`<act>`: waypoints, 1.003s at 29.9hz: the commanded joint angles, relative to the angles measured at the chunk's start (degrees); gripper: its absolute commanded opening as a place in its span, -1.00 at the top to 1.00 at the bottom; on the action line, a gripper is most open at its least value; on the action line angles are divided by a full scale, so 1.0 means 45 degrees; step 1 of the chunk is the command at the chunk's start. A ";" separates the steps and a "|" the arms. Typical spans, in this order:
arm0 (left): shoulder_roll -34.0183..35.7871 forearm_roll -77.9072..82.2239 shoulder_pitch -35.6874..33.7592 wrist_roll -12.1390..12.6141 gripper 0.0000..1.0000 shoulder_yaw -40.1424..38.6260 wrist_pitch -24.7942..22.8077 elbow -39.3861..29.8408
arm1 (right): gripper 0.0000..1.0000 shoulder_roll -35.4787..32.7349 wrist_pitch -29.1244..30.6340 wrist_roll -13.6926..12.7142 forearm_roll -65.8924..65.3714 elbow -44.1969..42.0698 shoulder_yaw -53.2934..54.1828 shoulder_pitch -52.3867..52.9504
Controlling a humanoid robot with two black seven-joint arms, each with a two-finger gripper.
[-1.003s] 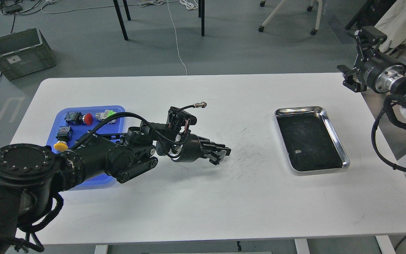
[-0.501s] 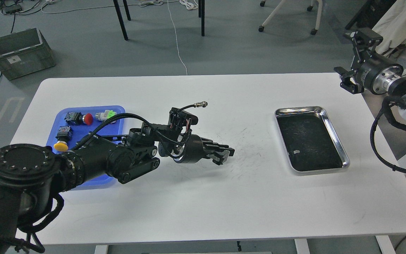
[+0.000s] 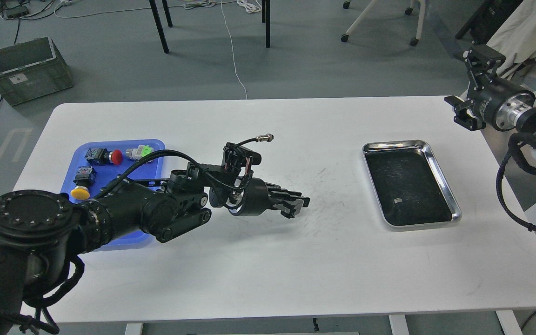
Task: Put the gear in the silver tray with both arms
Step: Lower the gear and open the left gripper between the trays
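Note:
The silver tray lies on the right side of the white table, its dark bottom bare except for a small pale speck. My left gripper hovers low over the table's middle, pointing right toward the tray, about a tray's length short of it. Its dark fingers lie close together, and I cannot make out whether anything is between them. No gear shows anywhere in view. My right gripper is raised at the table's far right corner, beyond the tray, with its jaws apart and empty.
A blue plastic tray at the left holds a red button, a yellow button, a green-and-silver part and a black switch; my left arm covers part of it. A grey crate and chair legs stand on the floor behind.
My left gripper has shifted slightly right toward the silver tray, then held still. My right gripper has shifted a little near the far right corner.

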 commanded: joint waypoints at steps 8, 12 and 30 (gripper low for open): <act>0.0000 -0.0574 -0.0019 0.0000 0.15 0.0002 -0.0059 -0.0018 | -0.97 -0.0130 0.0011 0.0001 -0.0027 0.0010 -0.0027 0.0006; 0.0000 -0.1082 -0.0233 0.0000 0.02 -0.0173 -0.0079 0.0001 | -0.97 -0.0130 0.0031 -0.0019 -0.0085 0.0010 -0.0066 -0.0013; 0.0155 -0.4363 -0.1737 0.0000 -0.62 -0.1717 -0.0137 0.0722 | -0.96 -0.0599 0.0011 -0.0097 -0.1765 0.0439 -0.2155 0.0903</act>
